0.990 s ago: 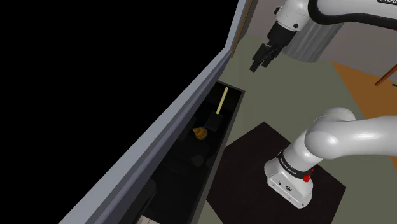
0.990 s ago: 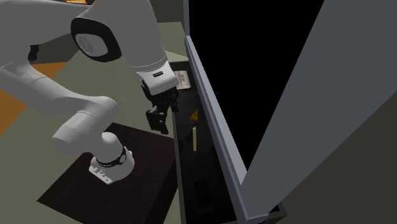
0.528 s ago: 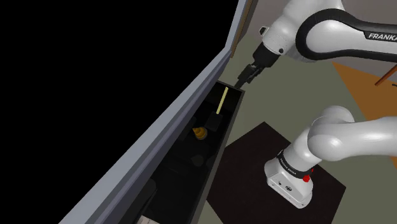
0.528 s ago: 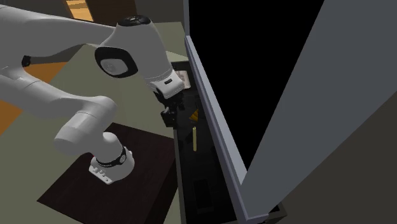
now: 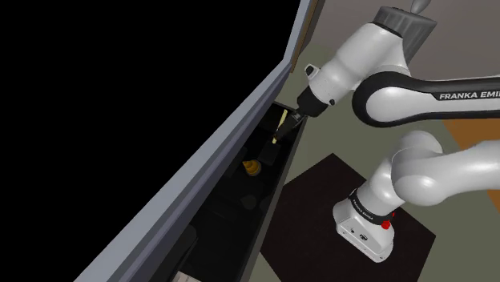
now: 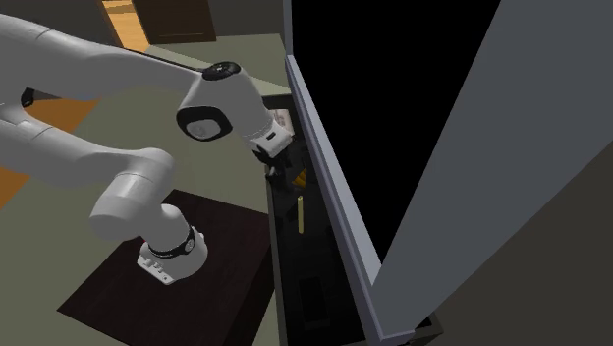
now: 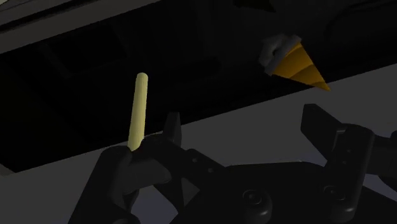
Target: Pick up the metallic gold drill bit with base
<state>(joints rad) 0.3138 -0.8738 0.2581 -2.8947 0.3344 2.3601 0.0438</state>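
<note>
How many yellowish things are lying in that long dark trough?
2: a pale yellow stick nearest the open pincer, and a gold cone-shaped drill bit farther along the trough. Dark corners may hide more.

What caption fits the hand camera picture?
Open gripper near a gold cone-shaped drill bit and a pale yellow stick.

In the shoulder view the white arm carries lettering along its forearm link, reading "FRANKA EMI" and cut off there by the picture's right edge; a dark band round the arm's foot bears pale marks too small to read; in the second exterior view that band is likewise unreadable.
</note>
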